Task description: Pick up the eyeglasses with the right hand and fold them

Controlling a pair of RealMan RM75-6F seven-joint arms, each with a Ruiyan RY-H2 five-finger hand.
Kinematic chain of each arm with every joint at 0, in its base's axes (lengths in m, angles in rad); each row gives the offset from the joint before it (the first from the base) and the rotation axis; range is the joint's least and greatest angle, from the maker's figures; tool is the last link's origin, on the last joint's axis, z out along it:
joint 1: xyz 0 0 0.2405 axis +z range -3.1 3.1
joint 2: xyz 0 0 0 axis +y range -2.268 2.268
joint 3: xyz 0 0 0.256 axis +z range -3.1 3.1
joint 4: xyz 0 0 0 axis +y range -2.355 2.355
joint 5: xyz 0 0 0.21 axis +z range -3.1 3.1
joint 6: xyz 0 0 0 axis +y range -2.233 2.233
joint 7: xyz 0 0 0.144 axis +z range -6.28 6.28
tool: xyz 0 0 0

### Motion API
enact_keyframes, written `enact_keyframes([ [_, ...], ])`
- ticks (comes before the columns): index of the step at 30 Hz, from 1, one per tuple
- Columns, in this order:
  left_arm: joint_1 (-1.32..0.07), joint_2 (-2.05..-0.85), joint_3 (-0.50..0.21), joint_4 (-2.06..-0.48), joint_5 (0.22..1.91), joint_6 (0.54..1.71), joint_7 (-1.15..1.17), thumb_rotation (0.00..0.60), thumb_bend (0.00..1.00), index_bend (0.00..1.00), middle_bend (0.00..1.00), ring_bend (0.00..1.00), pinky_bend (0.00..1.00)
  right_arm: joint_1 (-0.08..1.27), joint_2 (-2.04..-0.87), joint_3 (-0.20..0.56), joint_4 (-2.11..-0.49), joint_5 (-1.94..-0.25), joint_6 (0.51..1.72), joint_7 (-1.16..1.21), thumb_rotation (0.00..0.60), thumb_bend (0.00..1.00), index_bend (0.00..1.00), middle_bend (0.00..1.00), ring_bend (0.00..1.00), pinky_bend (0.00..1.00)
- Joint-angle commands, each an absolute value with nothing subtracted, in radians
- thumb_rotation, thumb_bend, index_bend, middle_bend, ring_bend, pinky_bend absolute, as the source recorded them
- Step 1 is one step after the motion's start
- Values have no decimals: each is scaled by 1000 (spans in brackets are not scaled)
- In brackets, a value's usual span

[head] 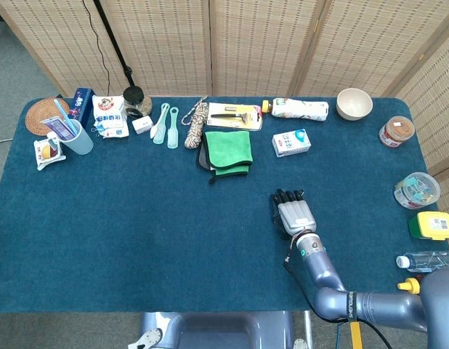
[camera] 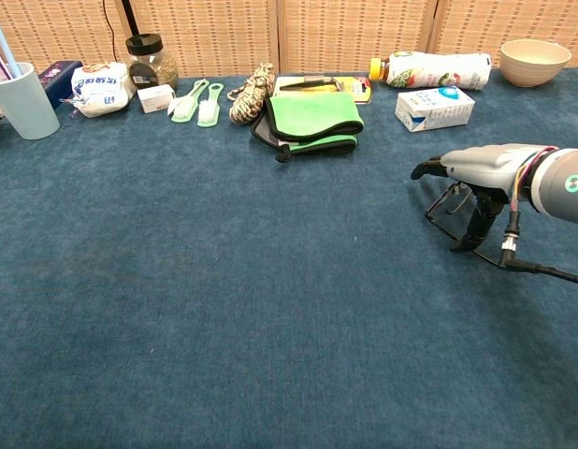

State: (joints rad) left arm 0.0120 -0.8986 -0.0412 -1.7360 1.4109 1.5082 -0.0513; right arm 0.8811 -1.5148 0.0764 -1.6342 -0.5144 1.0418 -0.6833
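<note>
From the head view, my right hand [head: 293, 216] lies palm down on the blue table [head: 137, 211], at about 5 o'clock from the green cloth [head: 228, 149]; the glasses are hidden beneath it. From the chest view, my right hand [camera: 481, 168] arches over the glasses [camera: 450, 208], fingers open around the thin dark frame, not holding it, down at the cloth surface.

The eyeglasses [camera: 450, 207], a thin dark wire frame, sit directly under the palm of the right hand [camera: 476, 168], whose fingers reach down around them, and their lower edge is at or just above the blue cloth, hardly visible from the head view.
</note>
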Motion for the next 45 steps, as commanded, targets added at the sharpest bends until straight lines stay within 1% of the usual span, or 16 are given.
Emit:
enact_keyframes([
  [1, 10, -900, -42, -1737, 1413, 1508, -50, 495, 376, 123, 24, 94, 0, 877, -1503, 81, -1656, -520, 1050, -685, 600, 254, 14, 0, 0, 0],
  [10, 11, -903, -42, -1731, 1409, 1506, -55, 494, 377, 124, 24, 94, 0, 874, -1510, 77, -1637, -503, 1043, -700, 600, 254, 26, 0, 0, 0],
  [14, 10, -905, -43, -1729, 1411, 1507, -56, 495, 377, 142, 24, 94, 0, 872, -1516, 74, -1624, -509, 1054, -711, 600, 254, 43, 0, 0, 0],
  [17, 9, -907, -43, -1728, 1412, 1507, -56, 494, 377, 149, 24, 94, 0, 868, -1519, 75, -1622, -513, 1069, -717, 600, 254, 82, 0, 0, 0],
  [22, 8, -909, -43, -1727, 1415, 1505, -60, 496, 377, 153, 24, 94, 0, 862, -1520, 76, -1625, -522, 1086, -726, 600, 253, 177, 0, 0, 0],
  [30, 7, -910, -44, -1721, 1418, 1506, -64, 494, 376, 158, 24, 94, 0, 851, -1524, 76, -1616, -534, 1090, -731, 600, 253, 242, 0, 0, 0],
  [40, 4, -913, -45, -1721, 1419, 1506, -64, 494, 377, 158, 24, 94, 0, 851, -1517, 91, -1620, -516, 1098, -759, 600, 254, 229, 0, 0, 0],
  [45, 2, -914, -46, -1721, 1419, 1504, -63, 495, 377, 158, 24, 94, 0, 849, -1519, 96, -1613, -511, 1099, -765, 600, 254, 255, 0, 0, 0],
])
